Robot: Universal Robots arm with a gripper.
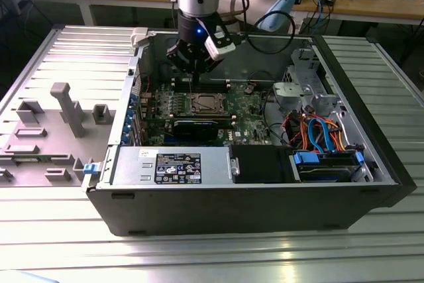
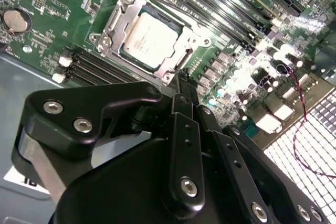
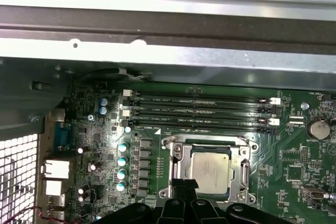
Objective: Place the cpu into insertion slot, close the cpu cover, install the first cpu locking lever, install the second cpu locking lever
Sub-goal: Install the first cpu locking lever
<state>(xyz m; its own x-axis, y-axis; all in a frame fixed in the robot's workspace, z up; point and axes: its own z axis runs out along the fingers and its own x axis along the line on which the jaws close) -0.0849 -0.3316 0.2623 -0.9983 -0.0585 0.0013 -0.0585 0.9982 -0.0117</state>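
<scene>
Hovering with fingers (image 2: pixel 181 85) pressed shut, empty, beside cpu cover (image 2: pixel 116 19), closed over seated cpu (image 2: pixel 149 39) at frame's upper centre; risking slipping off thin levers, scraping motherboard (image 2: pixel 63 3).

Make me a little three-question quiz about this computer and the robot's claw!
1. True or false: the cpu already sits in the insertion slot.
2. What frames the chip: A) the cpu cover, B) a fan, C) a cable?
3. Fill in: the gripper hangs just above the socket's ____.

Key: 1 true. 2 A; the silver frame lies flat around the chip. 3 edge; in both wrist views the tip is at the socket's rim, beside the chip.
</scene>
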